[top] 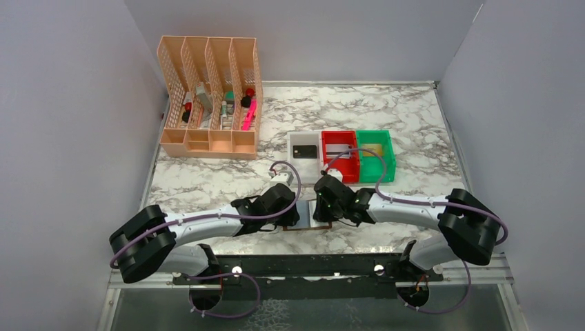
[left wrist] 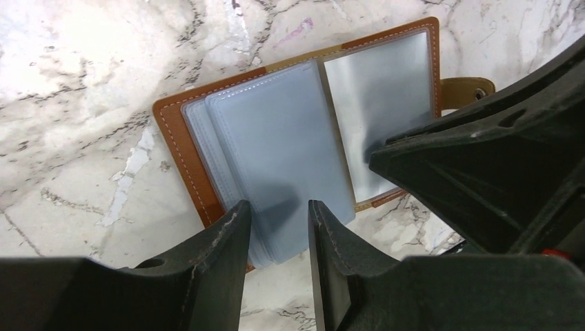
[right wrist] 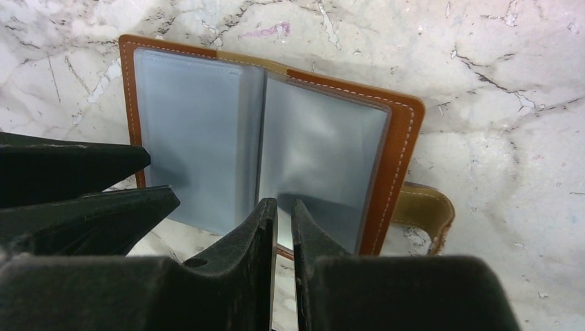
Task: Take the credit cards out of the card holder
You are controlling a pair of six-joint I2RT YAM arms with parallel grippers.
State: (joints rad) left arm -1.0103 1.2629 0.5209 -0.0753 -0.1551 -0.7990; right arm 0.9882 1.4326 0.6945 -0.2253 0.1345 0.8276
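The left claw (left wrist: 277, 210) stands spread, its two fingers straddling the near edge of the pale blue-grey sleeves (left wrist: 276, 138) without clamping them, as far as I can see. The right claw (right wrist: 284, 205) is nearly pressed together at the near edge of the right-hand panel, with only a slit between its fingers. Whether a sleeve edge is caught in that slit I cannot tell. Under both lies the card holder (right wrist: 403, 138), open and flat on the marble table (top: 414, 124) just in front of the arm bases, its snap tab (right wrist: 424, 210) sticking out on the right. Farther back, a black card (top: 305, 151) lies in the white bin (top: 293, 141), a silvery card (top: 338, 149) in the red bin (top: 338, 133) and a gold card (top: 372, 149) in the green bin (top: 390, 158). Whether any pocket holds another card I cannot make out. The right panel shines silver, which could be plastic or card. The risk, I'd say, is that the claws sit so crowded that one may knock the other. A pinch on sleeve alone would also drag or lift the whole holder, or flip it shut, instead of freeing a card.
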